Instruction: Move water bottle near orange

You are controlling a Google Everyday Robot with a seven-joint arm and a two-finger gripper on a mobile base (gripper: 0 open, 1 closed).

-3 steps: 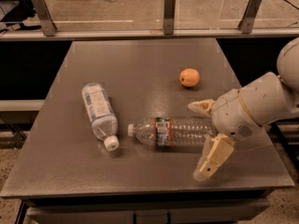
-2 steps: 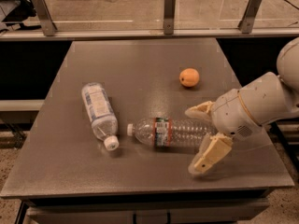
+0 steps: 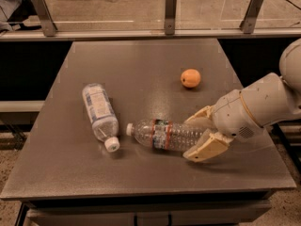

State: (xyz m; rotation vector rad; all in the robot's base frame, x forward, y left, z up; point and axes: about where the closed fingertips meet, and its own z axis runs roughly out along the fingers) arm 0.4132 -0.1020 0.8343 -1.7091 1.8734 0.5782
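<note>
Since a second ago the tool (image 3: 190,138) has slid a little left and its lower finger (image 3: 207,147) has drawn in toward the water bottle (image 3: 162,134), which itself has shifted and turned a little. The grey counter (image 3: 141,65) carries everything. The pale arm (image 3: 258,107) reaches in from the right, and the tool sits low at the bottle's base end, its two fingers spread to either side of the base; it is closing on the bottle. The water bottle lies on its side near the front middle of the counter, white cap (image 3: 130,128) pointing left and base toward the tool. It is clear ribbed plastic with a narrow orange-red and green band. It probably weighs little, rolls easily and dents under pressure, so a hold across the ribbed body near the base seems safest. A second bottle with a large white-blue label (image 3: 99,109) lies just beside the cap. The orange (image 3: 190,78) sits well apart, farther back on the right.
</note>
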